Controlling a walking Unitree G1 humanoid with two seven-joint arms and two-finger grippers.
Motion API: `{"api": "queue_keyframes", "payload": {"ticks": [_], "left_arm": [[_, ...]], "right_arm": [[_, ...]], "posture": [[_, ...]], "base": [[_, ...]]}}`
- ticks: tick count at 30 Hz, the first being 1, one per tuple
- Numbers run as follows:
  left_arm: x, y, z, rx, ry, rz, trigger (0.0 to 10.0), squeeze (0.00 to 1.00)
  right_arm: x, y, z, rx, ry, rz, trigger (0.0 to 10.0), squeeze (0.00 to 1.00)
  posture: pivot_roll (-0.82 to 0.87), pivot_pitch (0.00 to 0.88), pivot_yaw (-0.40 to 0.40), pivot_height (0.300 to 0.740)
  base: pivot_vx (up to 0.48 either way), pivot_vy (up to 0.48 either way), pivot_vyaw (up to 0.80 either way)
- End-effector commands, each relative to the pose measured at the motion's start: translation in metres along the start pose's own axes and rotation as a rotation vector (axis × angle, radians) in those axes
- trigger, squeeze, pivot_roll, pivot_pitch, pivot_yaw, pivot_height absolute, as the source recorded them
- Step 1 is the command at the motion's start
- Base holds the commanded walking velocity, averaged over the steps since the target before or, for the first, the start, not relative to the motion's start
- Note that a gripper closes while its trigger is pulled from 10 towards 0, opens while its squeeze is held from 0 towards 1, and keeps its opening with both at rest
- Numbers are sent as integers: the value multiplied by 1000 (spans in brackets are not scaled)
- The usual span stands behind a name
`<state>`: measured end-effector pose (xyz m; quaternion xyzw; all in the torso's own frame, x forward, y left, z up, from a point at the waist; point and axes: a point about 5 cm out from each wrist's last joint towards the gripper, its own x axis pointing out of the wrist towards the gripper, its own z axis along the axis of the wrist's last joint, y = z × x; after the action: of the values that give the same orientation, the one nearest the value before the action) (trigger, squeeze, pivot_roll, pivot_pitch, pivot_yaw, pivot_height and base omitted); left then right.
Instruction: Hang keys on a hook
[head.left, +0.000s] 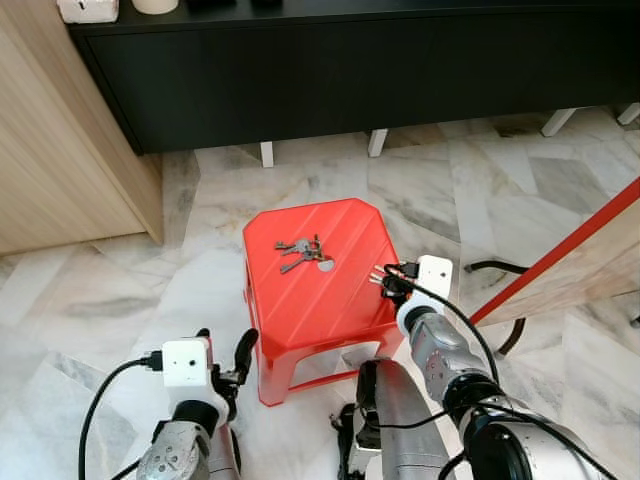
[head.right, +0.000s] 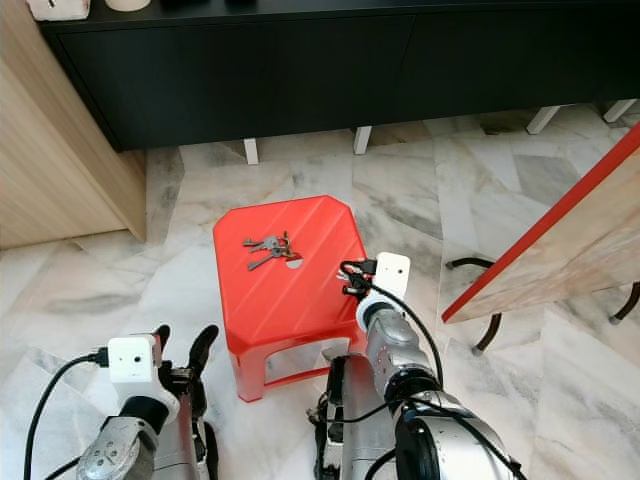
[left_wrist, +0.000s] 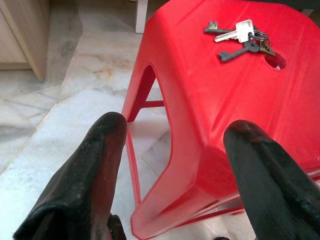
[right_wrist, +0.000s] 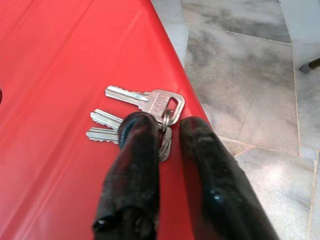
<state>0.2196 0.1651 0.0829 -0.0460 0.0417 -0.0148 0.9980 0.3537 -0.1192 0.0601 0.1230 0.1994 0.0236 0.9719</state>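
marble floor (head.left: 100, 300) under a red stool (head.left: 300, 300); right gripper (right_wrist: 167, 122) jaws slightly open around a key bunch (right_wrist: 145, 102) at its edge, left gripper (left_wrist: 172, 137) jaws wide, empty.

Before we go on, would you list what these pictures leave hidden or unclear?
- Second key bunch: right wrist view, partly behind the right gripper fingertips; grip unclear.
- Stool: eye views, near legs hidden by the robot's arms.
- Items on the black cabinet: cut off by the top edge.
- Key count in the middle bunch: too small.
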Motion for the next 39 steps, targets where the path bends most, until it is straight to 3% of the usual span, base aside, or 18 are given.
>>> {"api": "queue_keyframes", "payload": {"ticks": [1,11,16,23,31,34,35,36,37,39], "left_arm": [[-3,-1,-7,14,42,2,10000,0],[-2,-1,-8,15,41,4,10000,0],[0,-1,-8,21,41,6,10000,0],[8,0,-6,30,29,0,10000,0],[20,0,-8,32,22,-6,10000,0],[27,2,-7,36,11,-3,10000,0],[30,3,-7,39,6,1,10000,0],[30,3,-7,39,6,1,10000,0],[33,4,-8,39,6,3,10000,0],[36,5,-9,39,6,4,10000,0]], "right_arm": [[-3,-3,-14,9,57,-11,0,0],[-3,-3,-17,-7,60,0,0,0],[-3,0,-11,-19,10,20,0,0],[-3,13,16,-3,-175,119,0,0],[-10,16,20,-41,-266,170,0,0],[-18,16,21,-95,-311,192,0,0],[-24,14,21,-107,-327,189,3922,0],[-24,14,21,-107,-327,189,3922,0],[-29,11,21,-129,-339,178,10000,0],[-34,8,22,-147,-357,172,10000,0]], "posture": [[73,331,-117,564],[73,325,-118,564],[74,322,-117,564],[56,297,-116,564],[39,250,-114,564],[37,220,-114,564],[33,200,-115,564],[33,200,-115,564],[26,177,-116,564],[23,167,-115,564]], "base": [[0,0,0],[0,0,0],[0,0,0],[0,0,0],[0,0,0],[0,0,0],[0,0,0],[0,0,0],[0,0,0],[0,0,0]]}}
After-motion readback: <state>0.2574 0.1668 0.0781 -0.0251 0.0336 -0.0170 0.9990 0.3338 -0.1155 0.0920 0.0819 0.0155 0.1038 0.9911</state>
